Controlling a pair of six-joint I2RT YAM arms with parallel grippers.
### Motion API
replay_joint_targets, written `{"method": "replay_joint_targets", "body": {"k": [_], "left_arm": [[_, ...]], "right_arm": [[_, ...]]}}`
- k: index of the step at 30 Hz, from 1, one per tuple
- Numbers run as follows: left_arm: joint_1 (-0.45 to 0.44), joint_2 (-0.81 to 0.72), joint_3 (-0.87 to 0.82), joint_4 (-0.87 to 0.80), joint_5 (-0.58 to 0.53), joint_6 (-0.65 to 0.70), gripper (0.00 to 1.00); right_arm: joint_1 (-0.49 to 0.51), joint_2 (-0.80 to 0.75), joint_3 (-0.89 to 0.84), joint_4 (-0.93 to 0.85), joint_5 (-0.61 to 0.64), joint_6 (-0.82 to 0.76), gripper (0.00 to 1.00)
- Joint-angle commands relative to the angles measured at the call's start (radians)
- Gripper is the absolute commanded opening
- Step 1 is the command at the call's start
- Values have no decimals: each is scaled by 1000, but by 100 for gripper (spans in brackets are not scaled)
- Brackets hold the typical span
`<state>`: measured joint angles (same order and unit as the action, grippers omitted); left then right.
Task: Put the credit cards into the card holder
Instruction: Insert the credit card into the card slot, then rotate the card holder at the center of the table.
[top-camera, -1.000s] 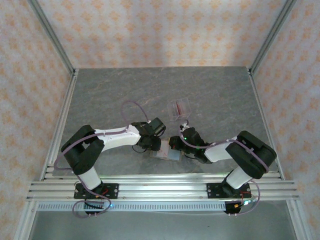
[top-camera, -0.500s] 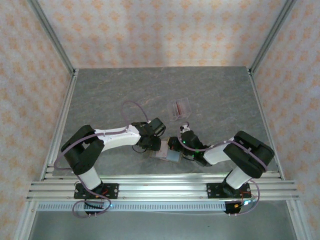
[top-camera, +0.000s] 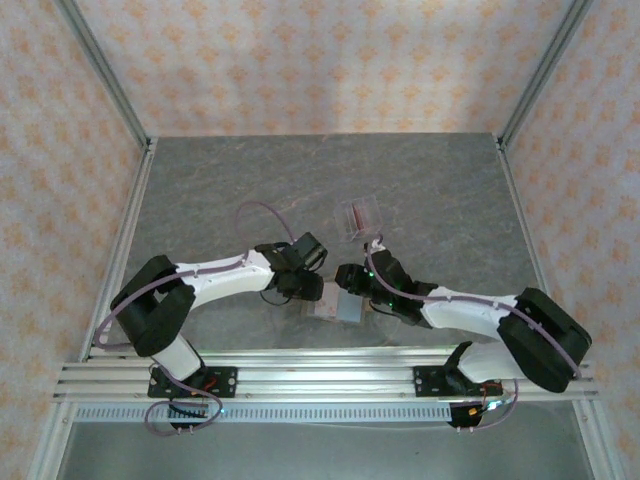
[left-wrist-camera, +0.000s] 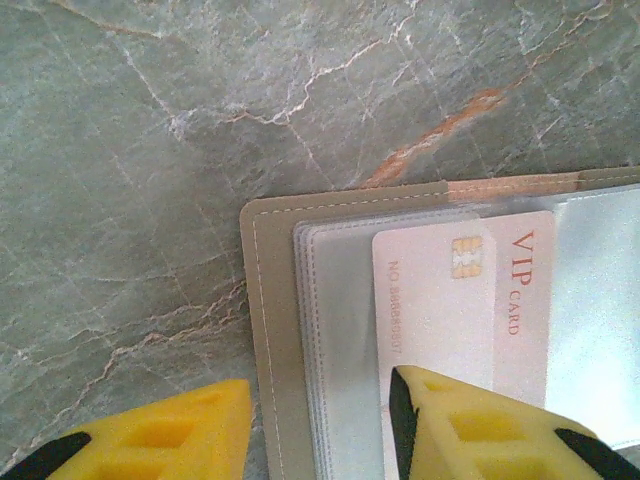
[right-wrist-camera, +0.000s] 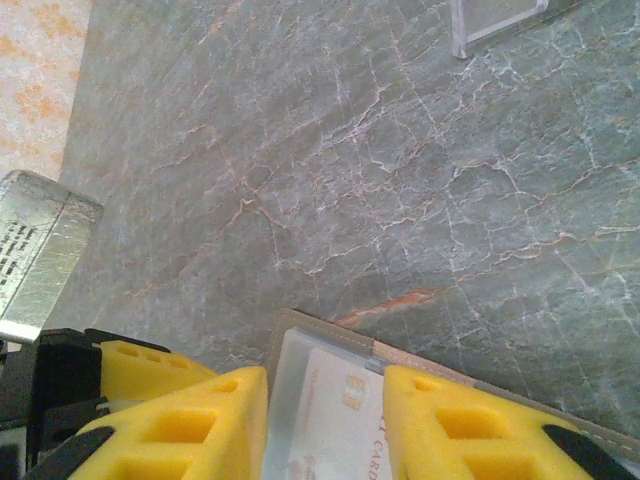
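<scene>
1. Left pincer (left-wrist-camera: 318, 410): the jaws stand apart and grip nothing. One yellow foam finger is over the bare marble table (left-wrist-camera: 150, 150), the other over the clear sleeves (left-wrist-camera: 335, 320). The stitched edge of the card holder lies between them.
2. Right pincer (right-wrist-camera: 322, 385): the jaws stand apart and are empty. The VIP card lies directly beneath the gap and is not pinched.
3. Card holder (left-wrist-camera: 268, 330): tan, lying open and flat beneath both pincers, sleeves uppermost.
4. VIP card (left-wrist-camera: 440, 300): pale, on the sleeve stack just ahead of the left pincer's inner finger. Whether it is fully pocketed cannot be told.
5. Step in hand, as judged: seating this card. It is best done with the left pincer pressing the holder flat while the right pincer slides the card level into the sleeve mouth without lifting the sleeve.
6. Writing: "VIP CARD" in reddish letters, a gold chip, and a faint line beginning "NO" with unclear digits.
7. Clear plastic rack (right-wrist-camera: 495, 22): well ahead of the right pincer.
</scene>
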<state>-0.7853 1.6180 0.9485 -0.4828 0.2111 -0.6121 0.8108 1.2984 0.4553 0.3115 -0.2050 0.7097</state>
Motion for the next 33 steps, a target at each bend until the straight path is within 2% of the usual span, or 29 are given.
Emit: {"method": "replay_joint_targets", "body": {"k": [1, 2, 5, 13, 18, 21, 25, 33], "left_arm": [[21, -57, 7, -33, 19, 1, 41], [22, -58, 6, -36, 18, 4, 40], [26, -43, 15, -35, 17, 18, 35], [26, 16, 26, -31, 20, 31, 21], [26, 35, 28, -27, 18, 37, 20], [26, 51, 27, -23, 19, 34, 20], [26, 55, 11, -8, 22, 23, 20], [26, 58, -17, 19, 30, 3, 20]], "right_arm": [[12, -68, 50, -318, -66, -14, 14], [25, -71, 51, -348, -71, -9, 7], [65, -69, 63, -436, -61, -7, 0], [104, -49, 61, -534, -92, 16, 0], [106, -8, 61, -567, -106, 10, 0], [104, 34, 84, -582, -69, 1, 0], [59, 74, 95, -582, -46, -2, 0], [-1, -7, 154, -758, 39, -58, 0]]}}
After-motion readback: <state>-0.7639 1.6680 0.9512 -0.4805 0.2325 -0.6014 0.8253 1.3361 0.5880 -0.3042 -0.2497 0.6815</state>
